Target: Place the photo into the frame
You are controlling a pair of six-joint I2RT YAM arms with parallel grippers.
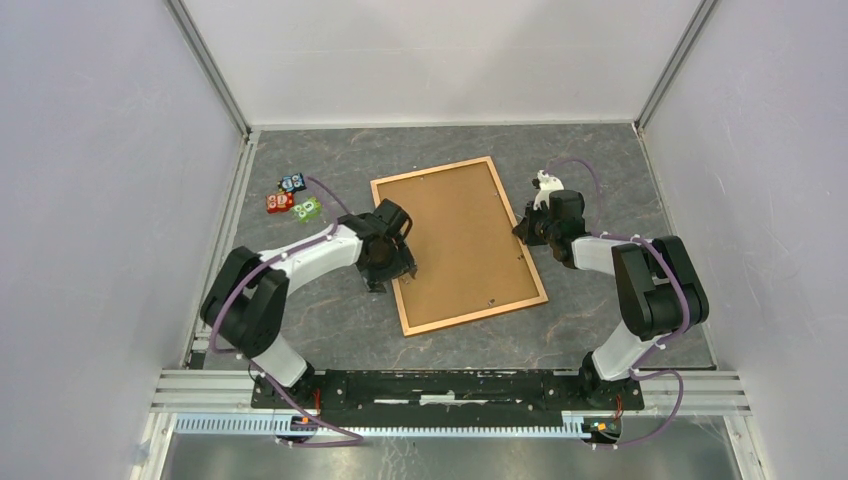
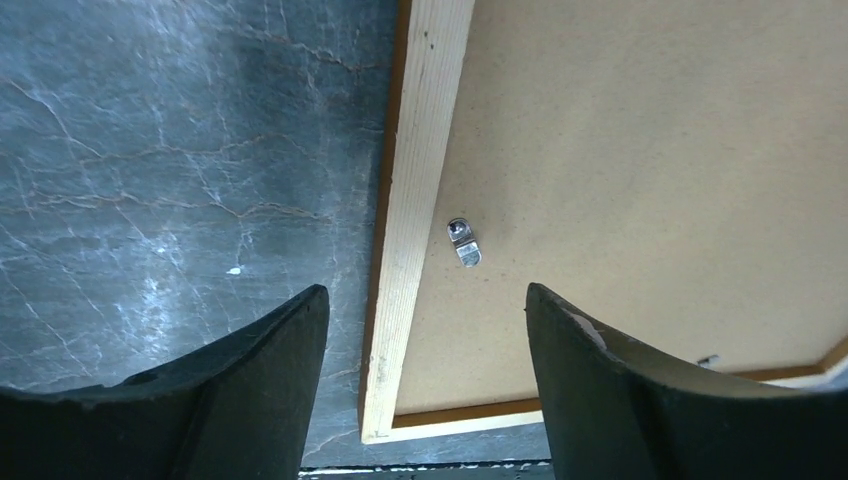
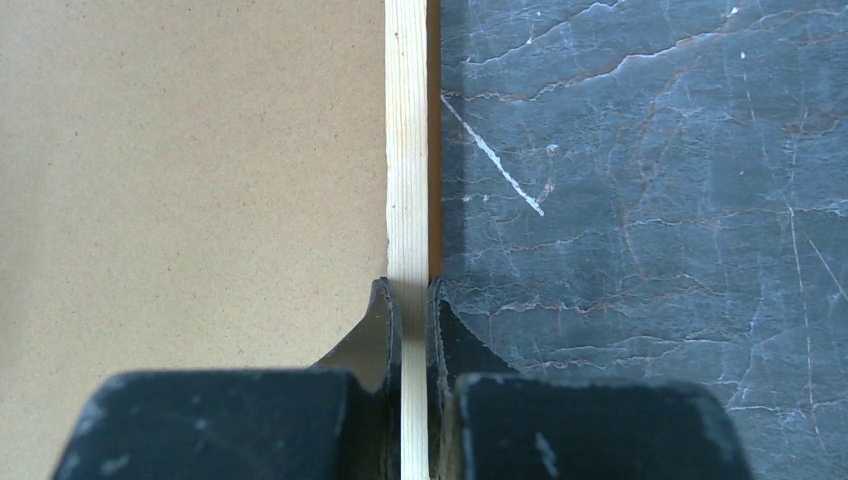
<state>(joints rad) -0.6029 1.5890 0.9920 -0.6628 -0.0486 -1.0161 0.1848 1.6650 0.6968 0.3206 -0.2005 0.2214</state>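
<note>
The frame lies face down on the dark marbled table, its plain brown fibreboard back turned up. My left gripper hovers over the frame's left rail near its near-left corner. In the left wrist view this gripper is open, its fingers straddling the pale wooden rail without touching it. A small metal clip sits on the back just inside that rail. My right gripper is shut on the frame's right rail, which runs between its fingers. The photo is out of view.
Three small coloured blocks sit on the table at the back left, behind the left arm. White enclosure walls close in the table on the left, right and back. The arms' base rail runs along the near edge.
</note>
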